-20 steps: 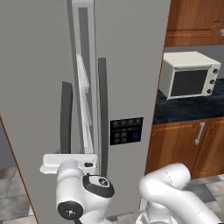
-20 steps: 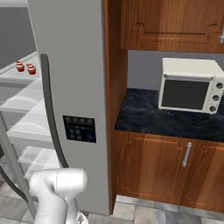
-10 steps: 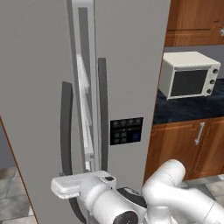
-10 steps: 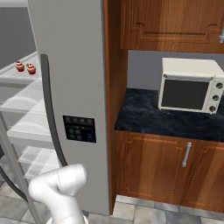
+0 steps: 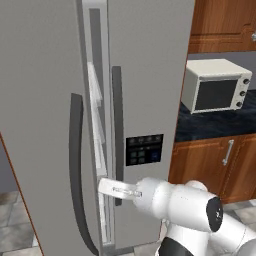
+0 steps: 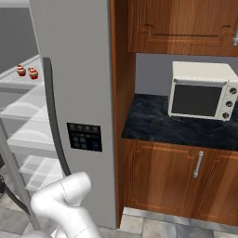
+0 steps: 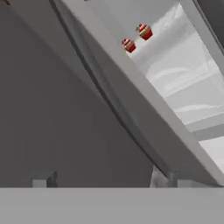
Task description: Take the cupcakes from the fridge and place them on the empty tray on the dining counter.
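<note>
Left base view: one tall grey fridge (image 5: 60,100) filling left and centre, two dark vertical handles (image 5: 76,165), left door ajar. One white toaster oven (image 5: 215,85) at right on dark counter. Gripper (image 5: 107,187) low centre at the door gap, jaws spread wide, empty. Two cupcakes (image 6: 27,71) on upper fridge shelf, upper left of right base view.
</note>
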